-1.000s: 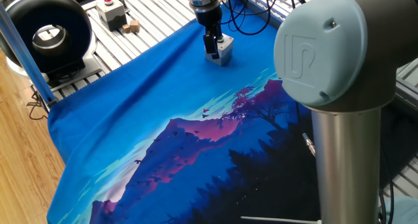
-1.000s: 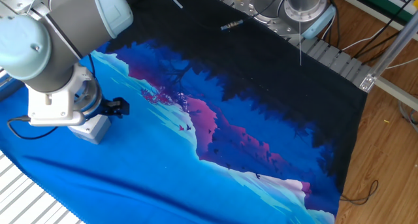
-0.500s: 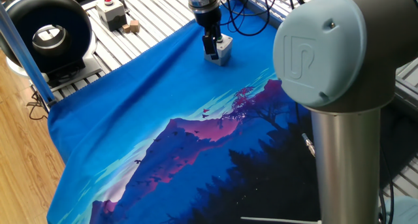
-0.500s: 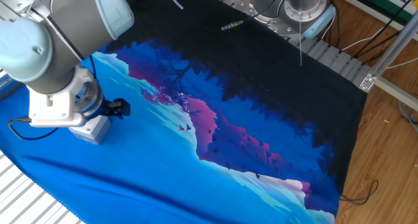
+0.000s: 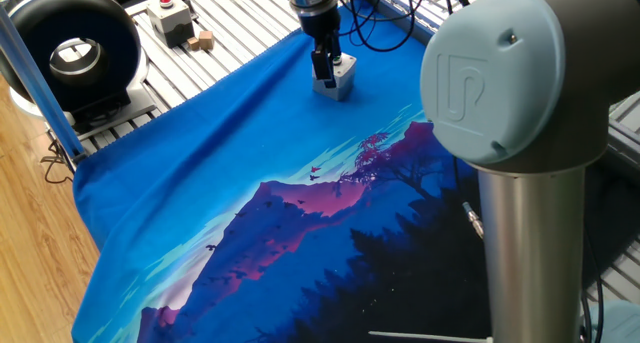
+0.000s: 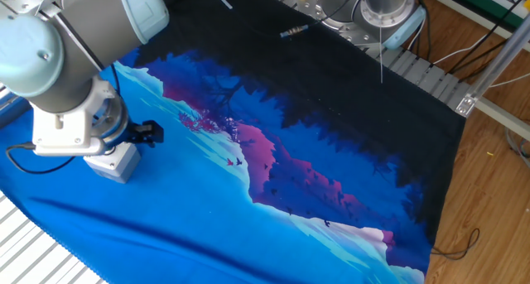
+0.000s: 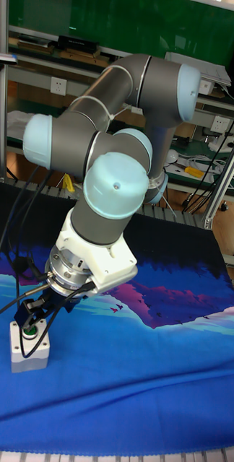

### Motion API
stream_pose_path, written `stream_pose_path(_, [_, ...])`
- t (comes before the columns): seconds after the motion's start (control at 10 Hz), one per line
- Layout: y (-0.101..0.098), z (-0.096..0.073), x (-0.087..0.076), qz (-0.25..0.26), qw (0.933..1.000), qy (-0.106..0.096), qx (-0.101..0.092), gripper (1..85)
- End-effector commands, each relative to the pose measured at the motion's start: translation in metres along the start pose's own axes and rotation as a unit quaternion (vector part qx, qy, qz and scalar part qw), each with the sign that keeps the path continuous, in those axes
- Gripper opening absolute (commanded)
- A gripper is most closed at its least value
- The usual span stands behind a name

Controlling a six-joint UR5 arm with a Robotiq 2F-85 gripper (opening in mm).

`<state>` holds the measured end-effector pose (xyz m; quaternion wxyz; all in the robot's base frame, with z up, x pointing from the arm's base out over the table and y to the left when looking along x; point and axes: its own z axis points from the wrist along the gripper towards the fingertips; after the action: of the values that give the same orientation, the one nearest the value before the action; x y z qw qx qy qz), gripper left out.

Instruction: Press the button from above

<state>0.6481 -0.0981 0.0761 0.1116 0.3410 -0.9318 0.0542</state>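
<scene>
My gripper (image 7: 39, 312) hangs just over the green button (image 7: 32, 330), which caps a small light-grey box (image 7: 29, 351) sitting on the blue mountain-print cloth (image 5: 230, 173). Whether my fingers are parted or together, I cannot tell. Beyond the cloth's edge, on the slatted metal table (image 5: 215, 28), stands a second grey box with a red button (image 5: 170, 19).

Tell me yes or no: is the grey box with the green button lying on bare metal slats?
No, the grey box with the green button sits on the blue printed cloth.
</scene>
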Motion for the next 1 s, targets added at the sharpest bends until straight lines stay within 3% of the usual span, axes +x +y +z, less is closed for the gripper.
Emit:
stream_pose_path(0.0, [-0.003,-0.014,-0.003,0.005,0.9997,-0.021,-0.011,85.0])
stream_pose_path(0.2, [-0.002,-0.022,-0.003,0.007,0.9995,-0.029,-0.014,85.0])
stream_pose_path(0.5, [-0.007,-0.029,-0.02,0.019,0.9974,-0.069,-0.007,85.0])
stream_pose_path(0.6, [-0.002,-0.03,-0.02,0.02,0.9973,-0.069,-0.015,85.0])
stream_pose_path(0.9, [-0.001,-0.024,-0.01,0.027,0.9983,-0.05,-0.01,84.0])
